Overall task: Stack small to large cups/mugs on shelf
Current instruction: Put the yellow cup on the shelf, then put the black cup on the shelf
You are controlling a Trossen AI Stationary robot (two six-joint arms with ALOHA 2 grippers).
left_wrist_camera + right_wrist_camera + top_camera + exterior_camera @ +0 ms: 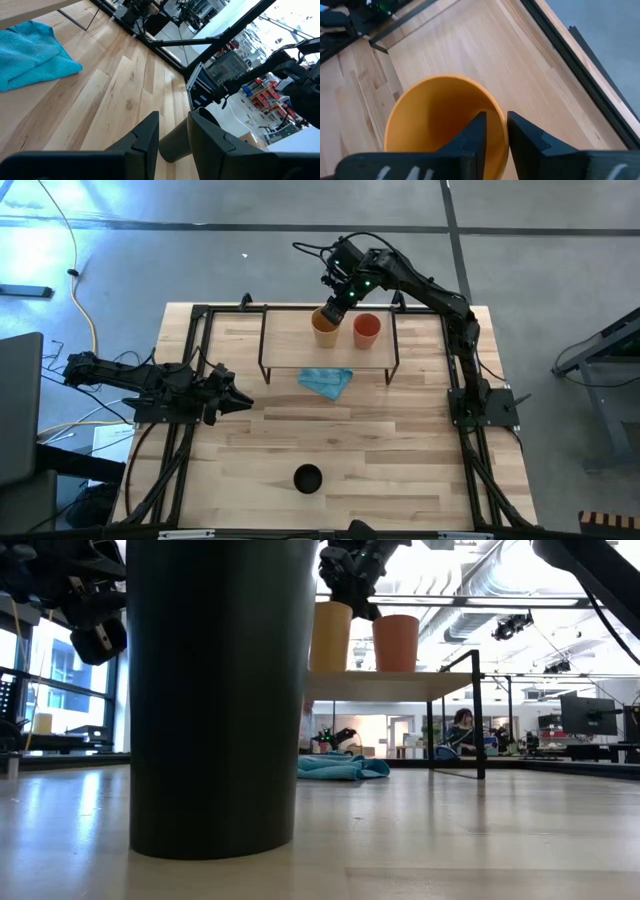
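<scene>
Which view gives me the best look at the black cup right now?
The high view: the black cup stands alone near the table's front edge. The low view shows only its wall, filling about a third of the frame; the left wrist view glimpses it behind the fingers.

Shelf (285, 340) stands at the far side of the counter (400, 440), roughly centred. Two cups on the shelf top, side by side: the mid-sized cup (325, 326) to the left, the smallest cup (366, 329) just beside it on the right, apart. Right end effector (338, 304) sits over the mid-sized cup's rim, one finger inside the cup, one outside. Cloth (326, 382) lies on the counter at the shelf's front edge. Tallest cup (307, 479) stands alone near the counter's front edge, well apart from the shelf. Left end effector (236, 399) hangs over the counter's left side, left of the cloth.
</scene>
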